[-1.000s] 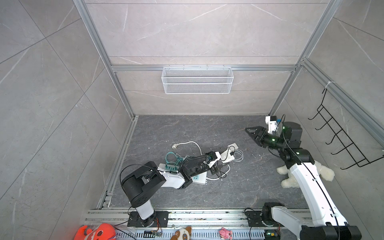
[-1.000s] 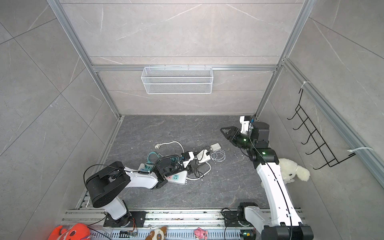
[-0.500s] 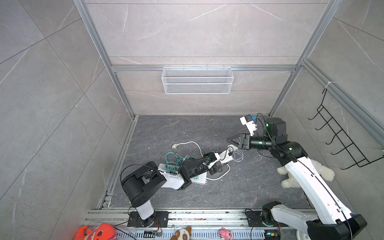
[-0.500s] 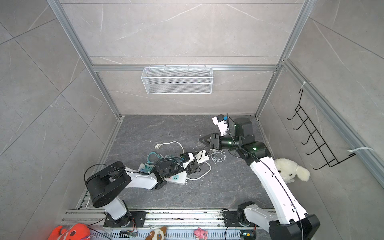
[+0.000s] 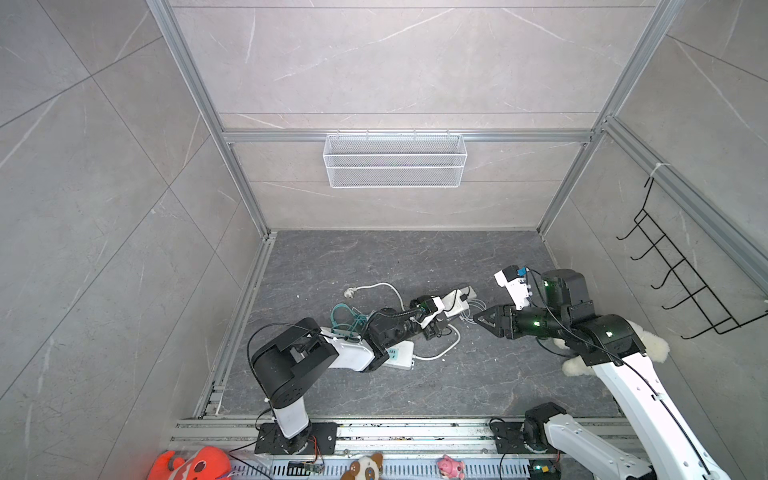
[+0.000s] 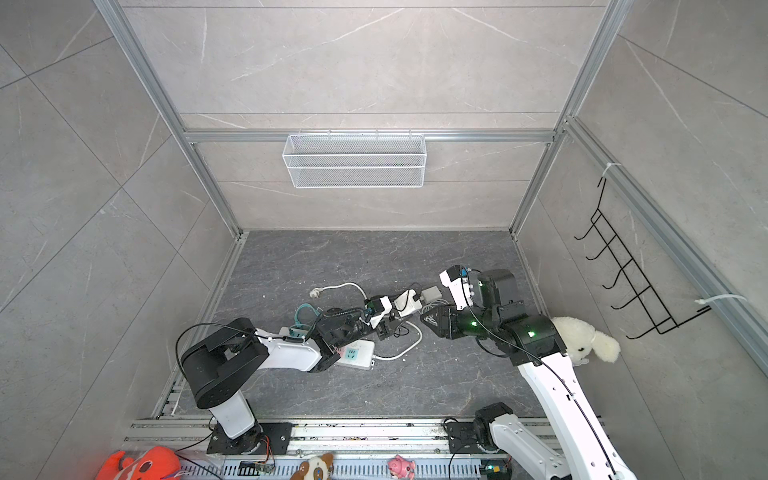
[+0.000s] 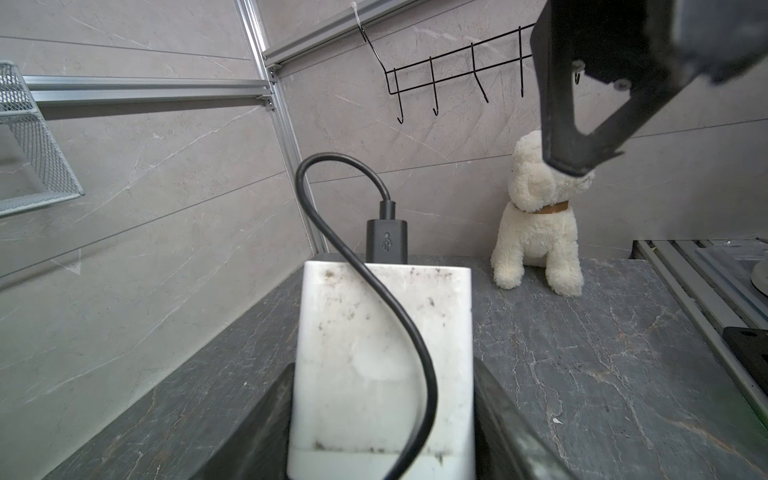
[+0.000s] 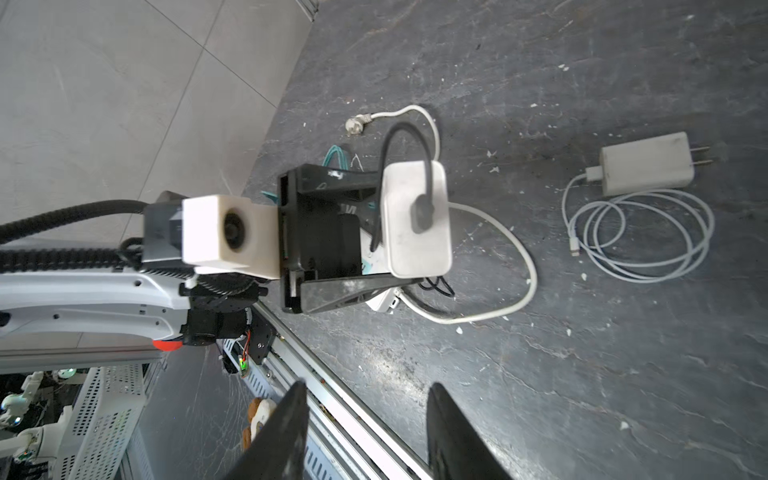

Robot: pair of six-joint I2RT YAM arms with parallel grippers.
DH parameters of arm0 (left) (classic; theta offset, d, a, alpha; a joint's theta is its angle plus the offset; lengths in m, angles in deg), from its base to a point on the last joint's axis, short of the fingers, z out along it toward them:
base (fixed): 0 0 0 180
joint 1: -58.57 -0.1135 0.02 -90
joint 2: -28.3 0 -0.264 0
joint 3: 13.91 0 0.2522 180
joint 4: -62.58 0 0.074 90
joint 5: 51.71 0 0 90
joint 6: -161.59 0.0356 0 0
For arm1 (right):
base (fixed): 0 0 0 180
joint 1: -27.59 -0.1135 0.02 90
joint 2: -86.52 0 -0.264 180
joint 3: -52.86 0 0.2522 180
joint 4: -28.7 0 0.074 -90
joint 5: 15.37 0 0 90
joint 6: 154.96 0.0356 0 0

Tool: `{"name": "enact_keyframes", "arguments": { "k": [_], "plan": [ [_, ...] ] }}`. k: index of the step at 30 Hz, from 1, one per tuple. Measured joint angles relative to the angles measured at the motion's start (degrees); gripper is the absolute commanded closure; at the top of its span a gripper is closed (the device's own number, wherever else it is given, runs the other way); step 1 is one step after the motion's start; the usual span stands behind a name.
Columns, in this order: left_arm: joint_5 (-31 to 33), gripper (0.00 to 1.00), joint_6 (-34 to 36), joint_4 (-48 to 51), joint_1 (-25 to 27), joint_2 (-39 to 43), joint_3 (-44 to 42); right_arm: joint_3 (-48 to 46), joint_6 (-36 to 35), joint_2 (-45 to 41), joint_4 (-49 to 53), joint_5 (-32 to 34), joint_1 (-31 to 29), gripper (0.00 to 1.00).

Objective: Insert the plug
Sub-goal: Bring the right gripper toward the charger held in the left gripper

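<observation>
My left gripper (image 5: 445, 312) (image 7: 380, 436) is shut on a white charger block (image 7: 374, 353) (image 8: 415, 245) and holds it above the floor. A black USB plug (image 7: 386, 245) (image 8: 422, 212) sits in the block's end face, and its black cable loops back over the block. My right gripper (image 5: 482, 319) (image 6: 428, 319) (image 8: 365, 415) hovers just right of the block, pointing at it, open and empty. One of its fingers (image 7: 569, 162) shows in the left wrist view above the block.
A second white charger (image 8: 646, 164) with a coiled white cable (image 8: 640, 237) lies on the floor behind the held block. A white power strip (image 5: 399, 357) and teal cable (image 5: 345, 318) lie under the left arm. A plush dog (image 5: 648, 345) sits by the right wall.
My right arm has swung down and left from the back right corner towards the held charger block, and its jaws have narrowed a little. The left gripper has kept its hold and hardly moved.
</observation>
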Motion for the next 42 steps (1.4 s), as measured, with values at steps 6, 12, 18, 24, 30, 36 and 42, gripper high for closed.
{"name": "enact_keyframes", "arguments": {
  "k": [6,12,18,24,30,36,42],
  "plan": [
    [-0.5,0.67,-0.3,-0.1,0.0,-1.9,2.4,1.6,0.2,2.5,0.0,2.0,0.0,0.52],
    [-1.1,0.67,-0.8,-0.6,0.0,-4.0,5.5,3.0,0.2,4.1,-0.6,2.3,0.0,0.52],
    [-1.1,0.67,-1.5,-0.7,0.0,-5.3,6.1,3.1,0.6,6.2,-2.3,1.9,0.0,0.55],
    [-1.1,0.67,-1.5,-0.9,0.0,-5.3,6.1,4.4,0.6,6.3,-2.3,2.6,0.0,0.55],
    [-1.1,0.67,-1.6,-0.9,0.1,-5.3,6.1,4.7,0.6,6.2,-1.7,5.6,0.0,0.54],
    [-1.1,0.67,-1.8,-0.9,0.4,-5.3,6.1,4.7,0.6,7.1,-2.2,6.6,0.0,0.53],
    [-1.1,0.68,-2.3,-0.9,0.5,-5.3,6.1,4.7,0.4,9.9,-3.1,6.4,0.0,0.52]
  ]
}}
